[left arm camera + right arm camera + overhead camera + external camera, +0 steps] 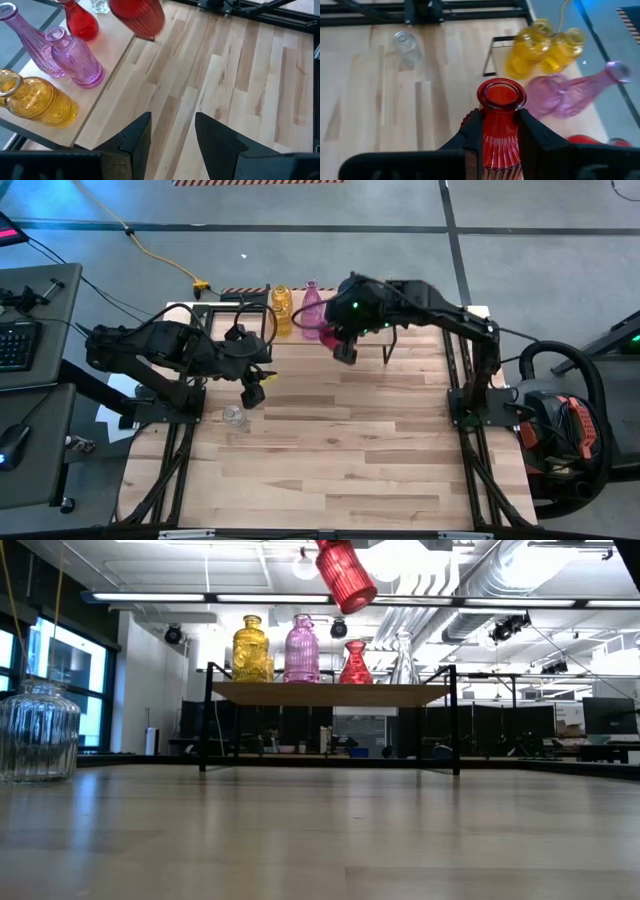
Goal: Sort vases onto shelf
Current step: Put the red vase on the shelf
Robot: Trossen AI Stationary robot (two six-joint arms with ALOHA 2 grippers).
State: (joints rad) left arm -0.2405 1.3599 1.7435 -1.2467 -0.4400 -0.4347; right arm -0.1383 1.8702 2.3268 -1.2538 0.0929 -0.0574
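The shelf [330, 693] stands at the table's far side and carries yellow [250, 648], pink [301, 648], red [356, 662] and clear [403, 656] vases on their bases. My right gripper [345, 352] is shut on another red ribbed vase [345, 575], held high in front of the shelf. One clear vase [233, 416] stands on the table near the left. Just beyond it, my left gripper [172, 132] hovers open with nothing between its fingers, above the table by the shelf's left end. My right gripper pinches the red vase's neck [500, 117], just under the rim, between its two fingers. The fingers slant down from the table's right side and lie across the neck. The ribbed belly [137, 17] hangs below, tilted, lifted clear of table and shelf.
Black frame rails [465, 380] run along both sides of the table. The near half of the wood tabletop [340, 470] is bare. In the right wrist view, two yellow vases [542, 47] and a pink one [570, 92] crowd the shelf's left part.
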